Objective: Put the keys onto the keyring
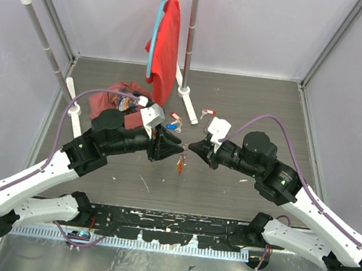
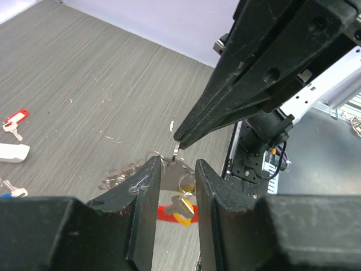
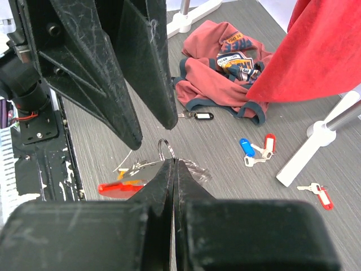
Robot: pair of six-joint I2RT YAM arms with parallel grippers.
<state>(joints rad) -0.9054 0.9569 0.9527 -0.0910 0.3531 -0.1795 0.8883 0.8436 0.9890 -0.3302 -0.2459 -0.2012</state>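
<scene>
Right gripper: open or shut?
Shut: the right gripper has its fingers meeting with no gap, pinching a thin metal loop at the tips.

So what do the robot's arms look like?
Both arms are white low down and black higher up. A purple cable loops over the left arm and another over the right arm. The left gripper and right gripper each have two pointy black fingers.

No text can be read anywhere: the printed patch on the crumpled red cloth garment (image 3: 225, 73), lying beyond the right gripper (image 3: 172, 164), is too blurred.
</scene>
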